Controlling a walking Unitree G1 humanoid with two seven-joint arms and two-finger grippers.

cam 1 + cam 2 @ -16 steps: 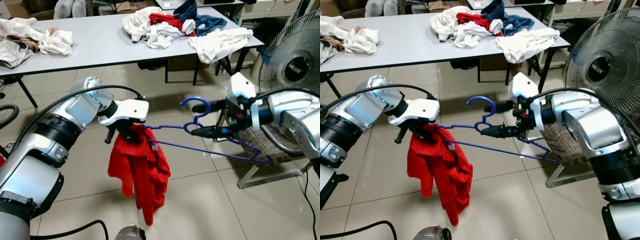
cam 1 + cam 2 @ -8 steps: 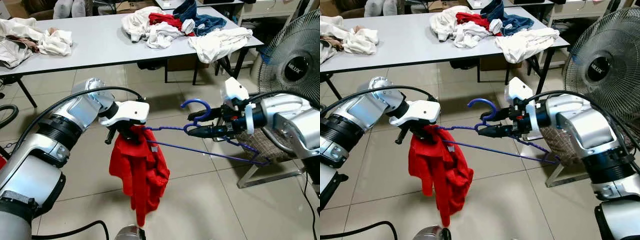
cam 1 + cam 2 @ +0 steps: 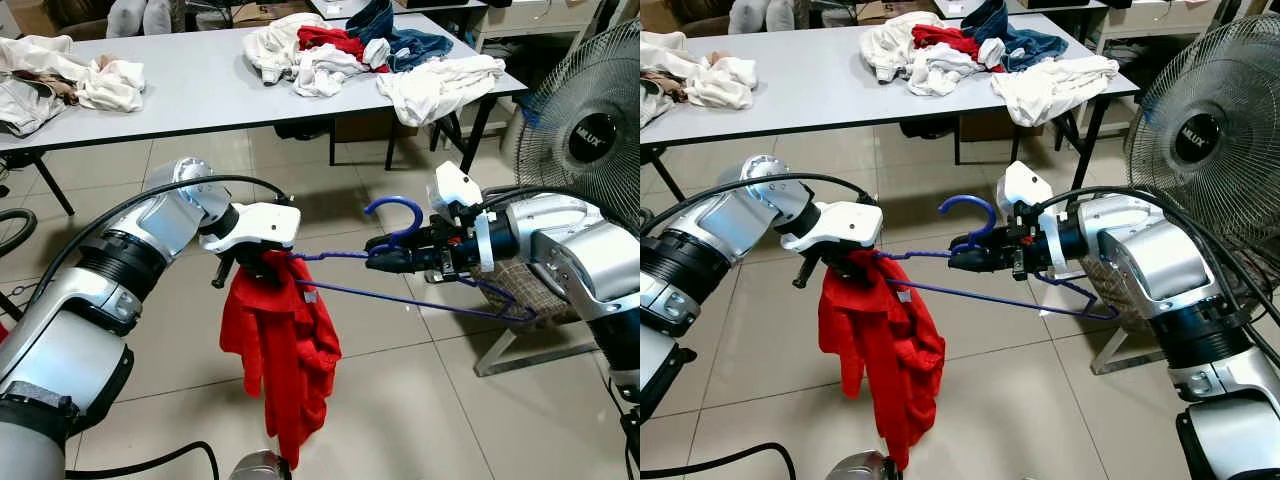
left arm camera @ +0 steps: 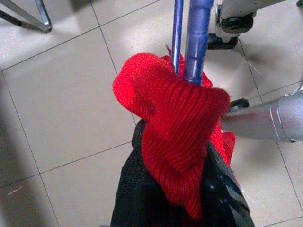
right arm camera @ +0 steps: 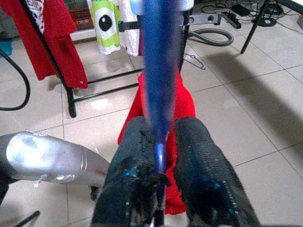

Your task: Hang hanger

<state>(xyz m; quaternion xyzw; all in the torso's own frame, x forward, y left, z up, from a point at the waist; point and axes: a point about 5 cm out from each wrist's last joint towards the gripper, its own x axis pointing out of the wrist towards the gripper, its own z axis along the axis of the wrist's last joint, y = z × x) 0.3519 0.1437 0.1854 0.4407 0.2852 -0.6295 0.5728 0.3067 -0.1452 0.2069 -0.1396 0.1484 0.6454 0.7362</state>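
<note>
Step in hand: garment half-loaded, hanger not yet hung. Right tool [image 3: 378, 262] clamped on blue hanger [image 3: 400, 290] neck just below hook, mid-air over floor. Left tool [image 3: 240, 268] pinching red sweater [image 3: 285, 350] bunched on hanger's left end. Next move, my guess: spread sweater across, carry to rail. Right wrist view adds clothes rack [image 5: 66, 80] with hung garments; head views add bench [image 3: 190, 85] and fan [image 3: 590, 120].

**Right gripper moved toward the left arm**

The right gripper [image 3: 378, 258] was moved leftward along the blue hanger [image 3: 400, 285], its fingers closed at the neck below the hook. The red garment [image 3: 283, 345] was swung slightly and its hanging folds were shifted.
</note>
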